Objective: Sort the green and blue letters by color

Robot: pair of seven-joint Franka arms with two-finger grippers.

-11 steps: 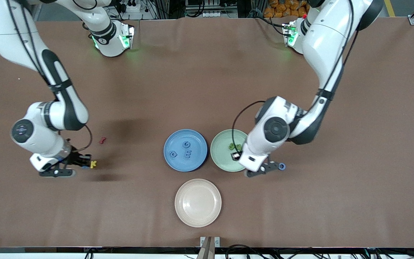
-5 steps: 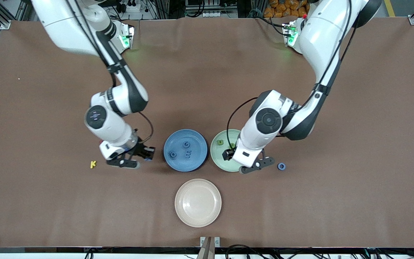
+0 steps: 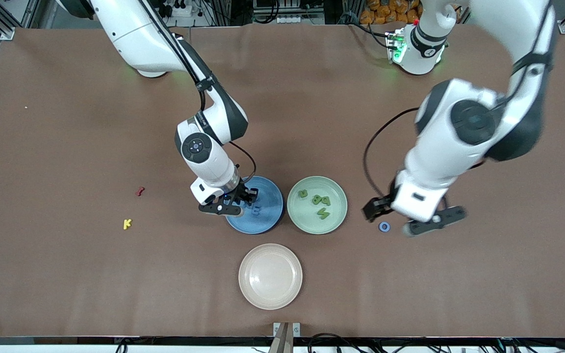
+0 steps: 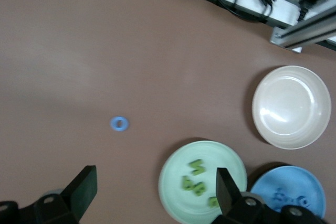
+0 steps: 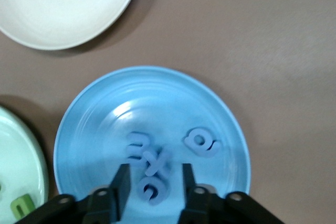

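The right pincer (image 5: 152,184) hangs over the blue plate (image 3: 269,215), fingers slightly parted above a blue letter (image 5: 156,162); it grips nothing. Other blue letters (image 5: 199,141) lie in the plate. Green letters (image 3: 321,200) lie in the green plate (image 3: 296,214). The left pincer (image 3: 406,219), released, hovers over the table near a blue ring (image 3: 384,226).

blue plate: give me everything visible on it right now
The blue plate is round, glossy and plastic-looking, with a raised rim and faint concentric rings inside. It sits flat on the brown table, beside the green plate without touching it, and farther from the front camera than the cream plate. Several periwinkle blue letters lie in it, clustered together. The right gripper is over the plate with its fingers slightly apart above the letters. The fingers do not touch the plate.
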